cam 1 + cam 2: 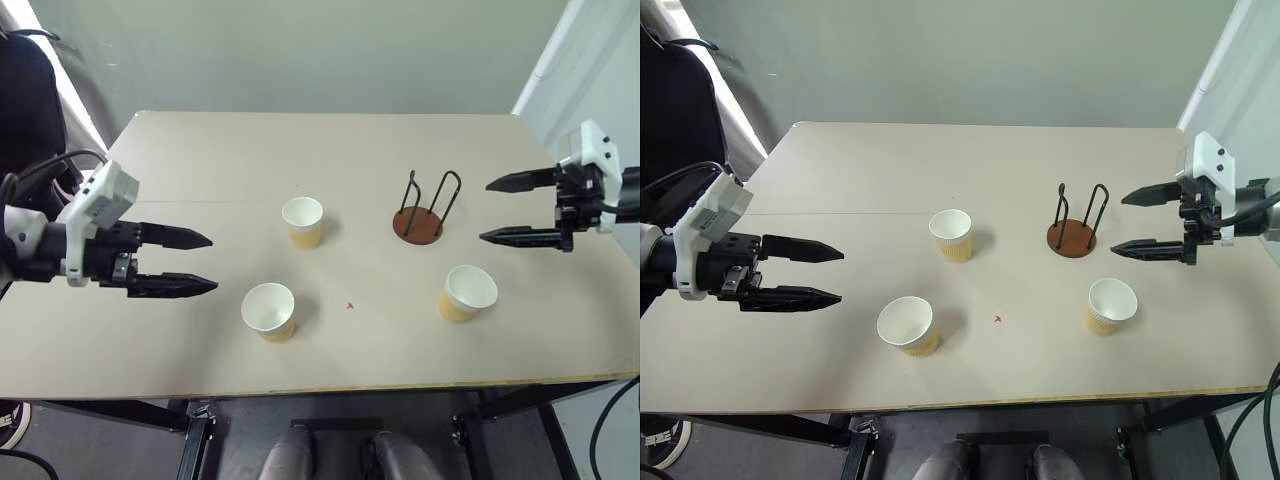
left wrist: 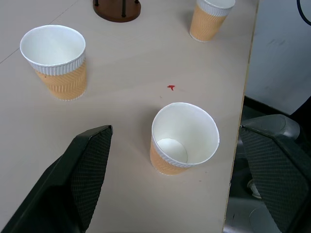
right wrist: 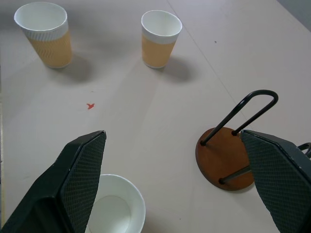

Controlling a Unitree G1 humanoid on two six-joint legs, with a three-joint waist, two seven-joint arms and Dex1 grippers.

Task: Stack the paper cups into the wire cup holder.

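Note:
Three paper cups stand upright and apart on the beige table [image 1: 200,160]: one at the middle [image 1: 302,221], one front left [image 1: 269,311], one front right [image 1: 467,293]. The wire cup holder [image 1: 420,213], a reddish-brown disc with black wire loops, stands empty right of the middle cup. My left gripper [image 1: 208,262] hovers open at the left, pointing toward the front left cup [image 2: 183,138]. Open too, my right gripper [image 1: 488,211] hangs at the right, beside the holder [image 3: 228,155] and above the front right cup [image 3: 115,209]. Neither holds anything.
A small red mark [image 1: 350,305] lies on the table between the front cups. A dark chair [image 1: 25,110] stands off the table's left side. The table's front edge [image 1: 320,388] runs close below the cups.

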